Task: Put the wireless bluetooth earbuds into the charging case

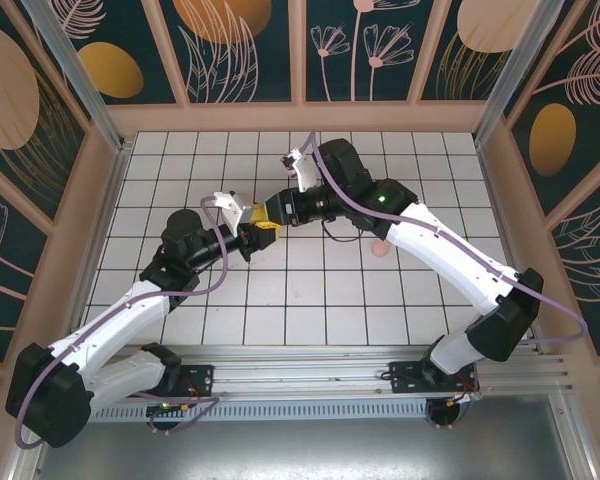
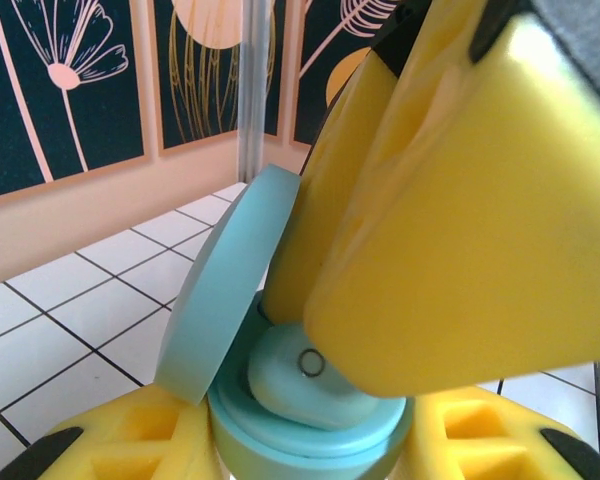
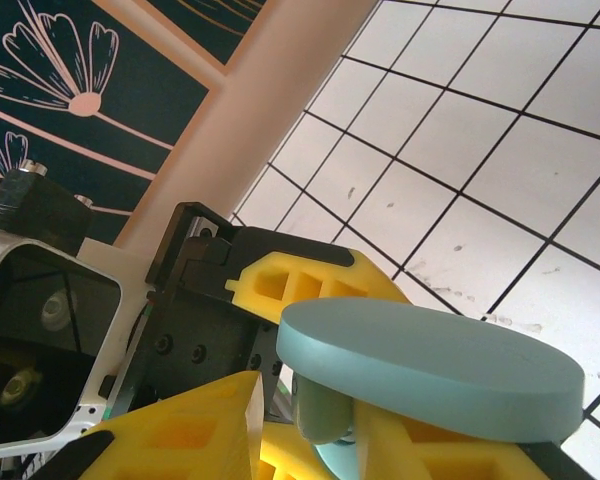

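Top external is showing a white-tiled worktop (image 1: pixel 310 300) walled by floral panels (image 1: pixel 230 50). Left wrist is revealing left tool (image 2: pixel 305 452) pinching the open teal case (image 2: pixel 230 290) at 6 o'clock, right tool (image 2: pixel 315 330) part open around a teal earbud (image 2: pixel 300 378) inside.

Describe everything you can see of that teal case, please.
The teal case is a smooth, oval, plastic-looking shell. It is open, with its flat lid tilted up from one edge. The left pincer clamps its base between yellow fingers, apparently above the tiles. A teal earbud lies in the base, and the right pincer is part open around it.
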